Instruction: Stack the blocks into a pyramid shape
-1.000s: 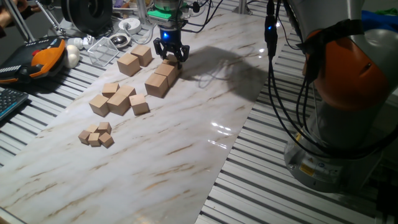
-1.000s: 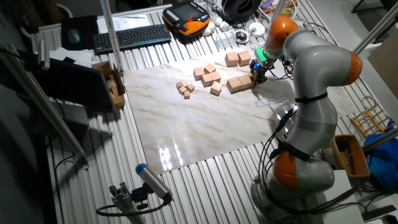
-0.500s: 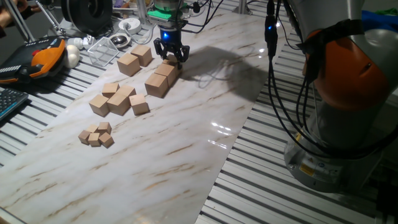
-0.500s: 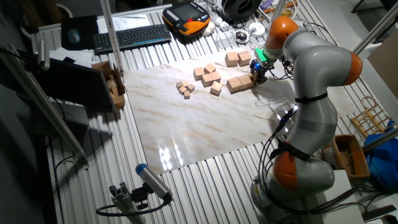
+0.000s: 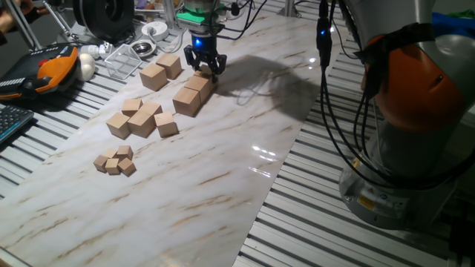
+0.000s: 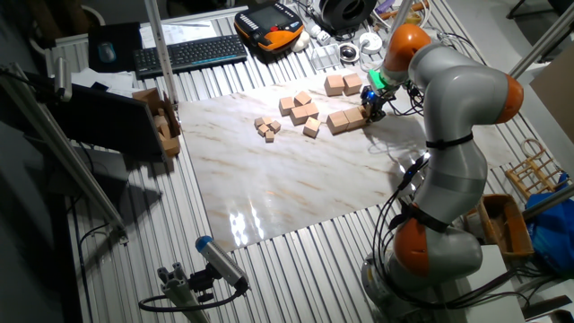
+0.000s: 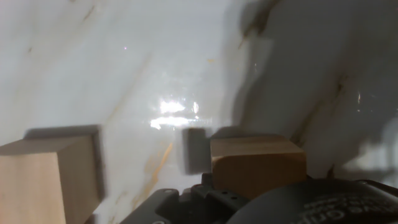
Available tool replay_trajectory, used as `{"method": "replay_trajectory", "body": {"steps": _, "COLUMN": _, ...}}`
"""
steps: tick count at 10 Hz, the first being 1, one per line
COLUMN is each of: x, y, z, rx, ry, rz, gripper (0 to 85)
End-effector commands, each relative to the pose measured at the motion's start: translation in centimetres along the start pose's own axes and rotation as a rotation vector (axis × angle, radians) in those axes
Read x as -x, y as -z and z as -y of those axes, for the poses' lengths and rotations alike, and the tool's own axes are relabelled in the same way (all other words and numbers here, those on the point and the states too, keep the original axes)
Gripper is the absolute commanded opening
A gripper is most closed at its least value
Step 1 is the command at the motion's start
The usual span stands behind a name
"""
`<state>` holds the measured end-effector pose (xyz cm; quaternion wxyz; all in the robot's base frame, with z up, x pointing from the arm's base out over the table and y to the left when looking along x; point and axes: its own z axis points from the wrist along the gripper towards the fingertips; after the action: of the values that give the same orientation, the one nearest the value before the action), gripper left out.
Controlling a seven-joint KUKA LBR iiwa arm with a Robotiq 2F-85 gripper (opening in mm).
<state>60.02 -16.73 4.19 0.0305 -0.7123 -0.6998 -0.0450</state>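
The large blocks (image 5: 187,100) lie in two loose groups on the marble surface (image 5: 223,185): a run of cubes touching one another under the arm, and two more (image 5: 154,76) a little apart toward the far edge. None sits on top of another, so no pyramid tier is up yet; at most a base row is being lined up, and the upper layers are all left to do. The gripper (image 5: 204,68) hangs just over the end cube of the run (image 5: 200,80), its fingers spread either side of it; whether they actually touch the wood I cannot tell. In the hand view that cube (image 7: 258,163) sits close below, another (image 7: 46,177) beside it. Medium cubes (image 5: 139,119) and tiny cubes (image 5: 114,161) lie nearer, apart.
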Motion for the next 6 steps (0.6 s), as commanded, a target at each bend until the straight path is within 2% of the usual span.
{"method": "replay_trajectory", "body": {"steps": 1, "x": 0.00, "y": -0.01, "z": -0.01, "rx": 0.000, "ry": -0.003, "rz": -0.002, "gripper": 0.0}}
{"method": "replay_trajectory", "body": {"steps": 6, "x": 0.04, "y": -0.17, "z": -0.02, "rx": 0.008, "ry": 0.011, "rz": -0.007, "gripper": 0.0}}
